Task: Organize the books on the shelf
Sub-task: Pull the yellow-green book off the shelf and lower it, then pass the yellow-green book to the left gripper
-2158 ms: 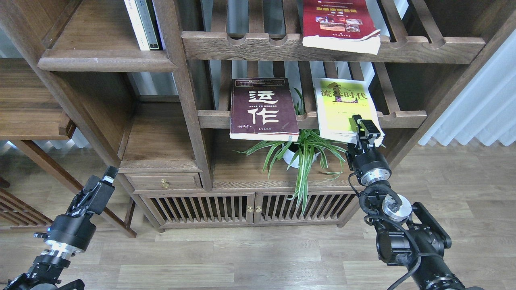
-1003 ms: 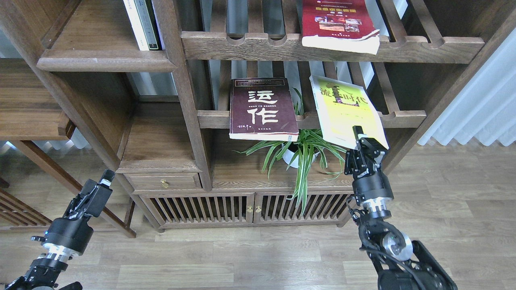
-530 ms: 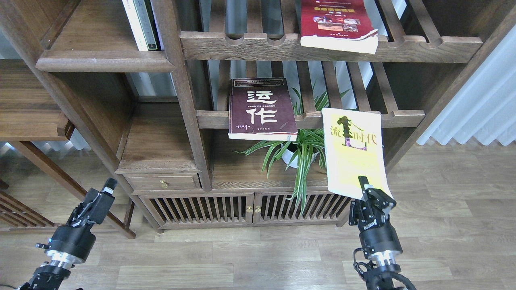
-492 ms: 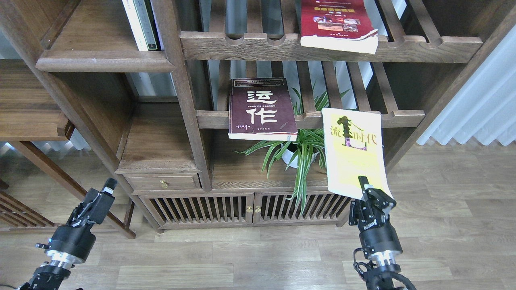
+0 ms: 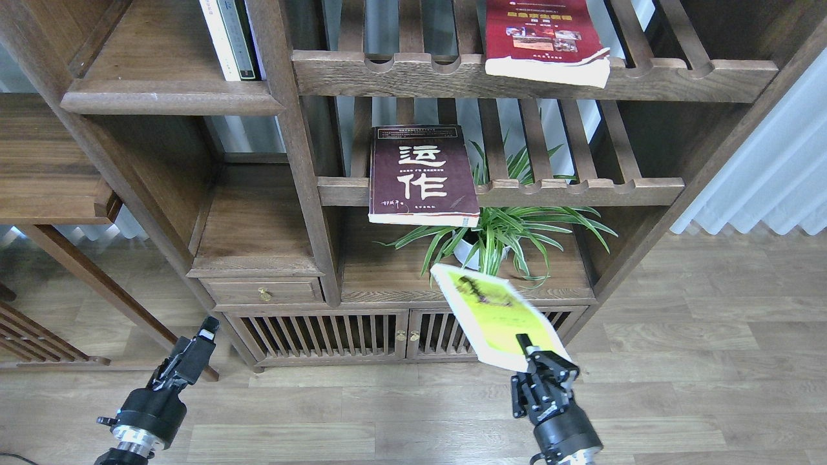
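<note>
Books are spread over a few spots at the moment. The yellow-green book [image 5: 496, 315] is gripped at its near edge by the right gripper [image 5: 537, 359], jaws clamped on the cover, and it's held up in the air, tilted off to the left, in front of the low cabinet [image 5: 400, 332] with the slatted doors and just below the spider plant [image 5: 501, 236]. It's a bit motion-blurred, so the cover print can't really be read. The dark maroon book [image 5: 421, 174] with the big white characters is laid flat on the middle slatted rack [image 5: 581, 191], with its front edge sticking out past the notched rail. The red book [image 5: 543, 35] with the small photos is laid the same way on the upper slatted rack [image 5: 394, 68], also overhanging the rail. The solid dark-brown shelf [image 5: 161, 97] at upper left is seen with some thin upright books [image 5: 227, 39] standing against its right post. The left gripper [image 5: 197, 341] is held low over the wooden floor [image 5: 362, 420], well apart from all of the books; it's empty, but it's seen small and dark, so whether its jaws are parted or closed can't be told.
</note>
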`<state>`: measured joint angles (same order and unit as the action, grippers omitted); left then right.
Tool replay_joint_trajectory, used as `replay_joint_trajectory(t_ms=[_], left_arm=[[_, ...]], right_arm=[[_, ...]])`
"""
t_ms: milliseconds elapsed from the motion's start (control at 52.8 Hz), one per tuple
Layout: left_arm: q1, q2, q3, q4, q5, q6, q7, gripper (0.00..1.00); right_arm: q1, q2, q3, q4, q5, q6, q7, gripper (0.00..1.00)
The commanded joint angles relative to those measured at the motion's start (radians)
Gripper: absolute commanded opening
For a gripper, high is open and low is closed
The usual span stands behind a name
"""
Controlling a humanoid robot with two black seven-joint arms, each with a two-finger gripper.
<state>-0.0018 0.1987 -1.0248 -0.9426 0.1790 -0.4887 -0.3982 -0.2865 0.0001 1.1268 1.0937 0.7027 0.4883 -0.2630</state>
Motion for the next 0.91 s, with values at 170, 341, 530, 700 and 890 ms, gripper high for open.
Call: replay_joint_trajectory(t_ms=[170,341,530,700,890], left_arm=[[-0.018,0.018,0.236,-0.002,-0.289,0.000,0.006,1.00],[-0.010,0.007,0.281,-0.037,-0.296,0.000,0.004,1.00],[-0.015,-0.001,0.316,-0.058,-0.297,0.000,0.004,1.00],[-0.015,-0.047,0.353,-0.058,-0.297,0.000,0.004,1.00],[-0.018,-0.088,0.390,-0.047,-0.299,0.000,0.004,1.00]], right_arm=[[0.023,0.000,-0.133,-0.041,-0.019,0.000,-0.093,0.04],[0.050,0.000,-0.225,-0.072,-0.028,0.000,-0.094,0.04],[0.052,0.000,-0.234,-0.077,-0.032,0.000,-0.096,0.04],[0.044,0.000,-0.257,-0.077,-0.029,0.000,-0.110,0.04],[0.038,0.000,-0.298,-0.077,-0.028,0.000,-0.114,0.05]])
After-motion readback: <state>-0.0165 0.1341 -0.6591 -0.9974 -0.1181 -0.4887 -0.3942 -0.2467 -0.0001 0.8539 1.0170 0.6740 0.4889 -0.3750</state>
